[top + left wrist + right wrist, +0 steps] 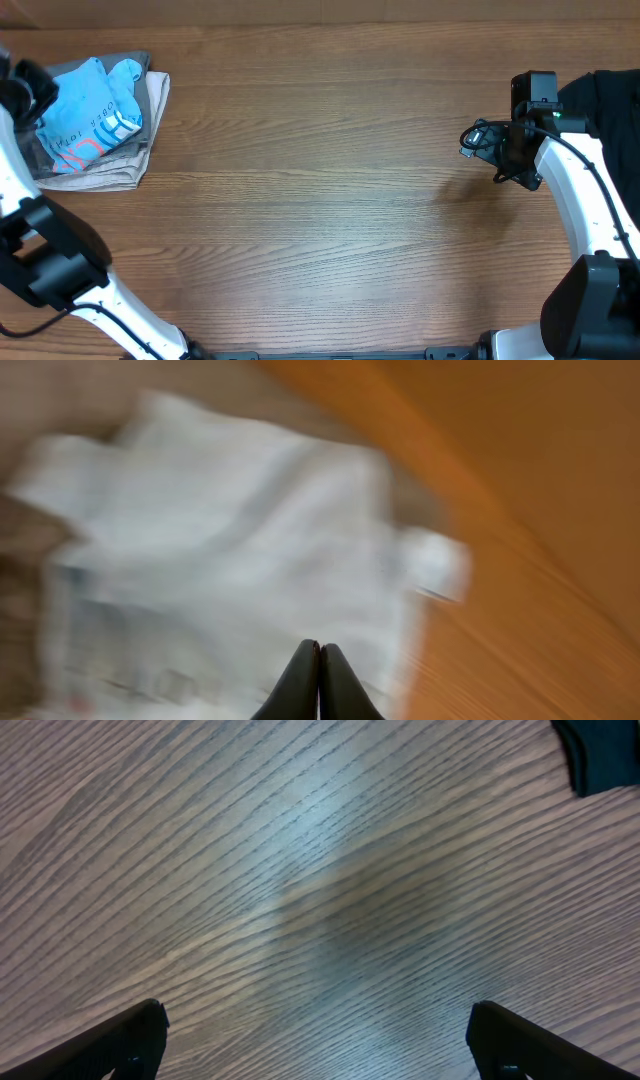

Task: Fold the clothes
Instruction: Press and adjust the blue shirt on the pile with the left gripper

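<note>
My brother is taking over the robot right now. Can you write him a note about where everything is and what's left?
Left gripper: shut, above pale cloth. The view is blurred, so I cannot tell if it pinches any.
Right gripper: open, empty, over the bare table.
Blue T-shirt: crumpled on a folded grey cloth, far-left corner.
Done: no fold in the T-shirt yet.
Left: spread it flat, then fold it.

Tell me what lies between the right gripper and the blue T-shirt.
Nothing: the overhead view shows only bare wooden table between the right gripper and the blue T-shirt, which sits on a grey cloth.
</note>
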You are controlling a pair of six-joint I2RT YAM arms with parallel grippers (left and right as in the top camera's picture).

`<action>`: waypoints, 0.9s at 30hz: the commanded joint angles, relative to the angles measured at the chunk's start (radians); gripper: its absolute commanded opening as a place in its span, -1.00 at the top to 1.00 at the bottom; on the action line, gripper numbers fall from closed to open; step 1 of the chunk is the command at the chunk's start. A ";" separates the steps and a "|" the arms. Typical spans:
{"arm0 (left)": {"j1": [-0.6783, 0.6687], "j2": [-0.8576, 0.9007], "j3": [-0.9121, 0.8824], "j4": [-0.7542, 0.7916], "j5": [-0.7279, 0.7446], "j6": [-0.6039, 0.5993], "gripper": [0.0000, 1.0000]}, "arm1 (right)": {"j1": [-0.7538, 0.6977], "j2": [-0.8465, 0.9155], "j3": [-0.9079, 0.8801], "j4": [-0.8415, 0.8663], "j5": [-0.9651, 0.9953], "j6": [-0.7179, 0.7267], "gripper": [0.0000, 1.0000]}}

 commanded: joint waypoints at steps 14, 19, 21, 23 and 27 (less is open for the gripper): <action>-0.193 0.200 -0.045 -0.059 0.223 0.023 0.91 | 0.002 -0.010 0.006 0.005 0.013 -0.002 -1.00; -0.192 0.217 -0.048 -0.052 0.310 0.087 0.91 | 0.002 -0.010 0.006 0.005 0.013 -0.002 -1.00; -0.193 0.217 -0.075 -0.050 0.299 0.136 0.92 | 0.002 -0.010 0.006 0.005 0.013 -0.002 -1.00; -0.193 0.217 -0.113 -0.025 0.292 0.155 0.92 | 0.002 -0.010 0.006 0.005 0.013 -0.002 -1.00; -0.191 0.217 -0.251 0.085 0.240 0.156 0.91 | 0.002 -0.010 0.006 0.005 0.013 -0.002 -1.00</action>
